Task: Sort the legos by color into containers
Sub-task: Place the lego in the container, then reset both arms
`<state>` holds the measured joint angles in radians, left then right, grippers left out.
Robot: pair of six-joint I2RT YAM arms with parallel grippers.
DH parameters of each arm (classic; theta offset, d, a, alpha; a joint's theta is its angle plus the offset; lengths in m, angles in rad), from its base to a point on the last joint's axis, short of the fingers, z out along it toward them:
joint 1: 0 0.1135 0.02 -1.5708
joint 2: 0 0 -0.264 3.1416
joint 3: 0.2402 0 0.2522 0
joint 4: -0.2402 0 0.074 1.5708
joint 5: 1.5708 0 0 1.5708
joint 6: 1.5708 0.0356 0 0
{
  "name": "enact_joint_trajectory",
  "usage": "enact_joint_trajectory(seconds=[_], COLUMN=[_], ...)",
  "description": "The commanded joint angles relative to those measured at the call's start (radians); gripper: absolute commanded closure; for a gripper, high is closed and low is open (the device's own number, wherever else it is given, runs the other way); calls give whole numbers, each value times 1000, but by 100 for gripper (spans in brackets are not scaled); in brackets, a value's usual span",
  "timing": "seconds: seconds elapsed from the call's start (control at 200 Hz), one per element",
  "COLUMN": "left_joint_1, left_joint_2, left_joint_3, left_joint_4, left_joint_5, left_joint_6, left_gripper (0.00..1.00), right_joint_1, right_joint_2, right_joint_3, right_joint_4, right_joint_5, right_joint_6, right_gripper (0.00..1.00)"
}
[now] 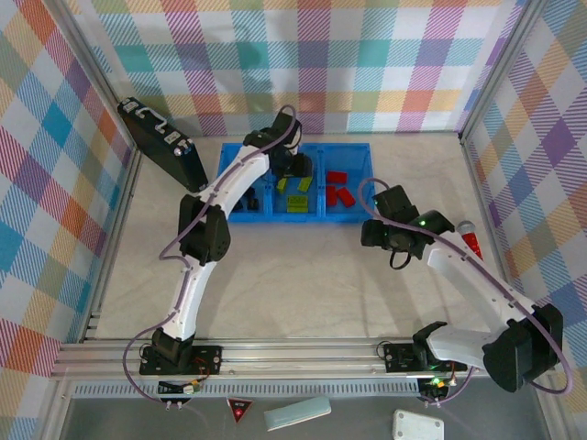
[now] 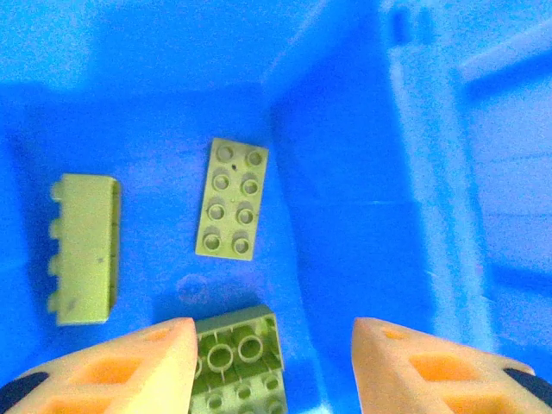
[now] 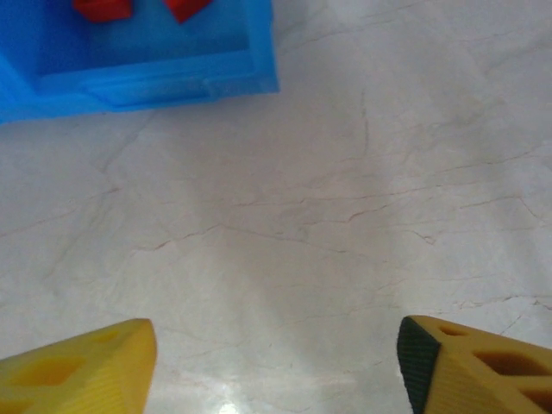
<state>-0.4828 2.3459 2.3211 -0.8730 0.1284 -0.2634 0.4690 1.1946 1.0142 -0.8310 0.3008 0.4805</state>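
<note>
Left pincer [image 2: 273, 345] hangs spread, empty, over lime-green studded plastic bricks [image 2: 232, 199] in the middle bin of the blue plastic tray [image 1: 356, 163]; red plastic bricks [image 1: 337, 193] sit at 3 o'clock. Right pincer [image 3: 276, 336] is spread, empty. Looks nearly done imo.

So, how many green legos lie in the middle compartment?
4 green legos: one on its side, left; one studs-up, middle; two by the left hand, nearest the camera. More may be hidden.
</note>
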Motion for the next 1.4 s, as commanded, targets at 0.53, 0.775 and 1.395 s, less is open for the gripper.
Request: enact_joint_trajectory(seconds=[0.53, 0.775, 1.395], left_joint_1=[93, 171, 419], left_joint_2=[-840, -1028, -868], left_joint_3=[-985, -1313, -1707], left_joint_4=[311, 448, 1297], left_joint_5=[-286, -518, -409], left_joint_6=[80, 77, 210], left_gripper=[9, 0, 0], right_joint_1=[-233, -240, -349], right_joint_2=[198, 269, 340], right_joint_3=[-20, -83, -460], right_joint_4=[270, 474, 1406], right_joint_5=[79, 246, 110], right_joint_6=[-145, -169, -437], right_gripper=[1, 1, 1])
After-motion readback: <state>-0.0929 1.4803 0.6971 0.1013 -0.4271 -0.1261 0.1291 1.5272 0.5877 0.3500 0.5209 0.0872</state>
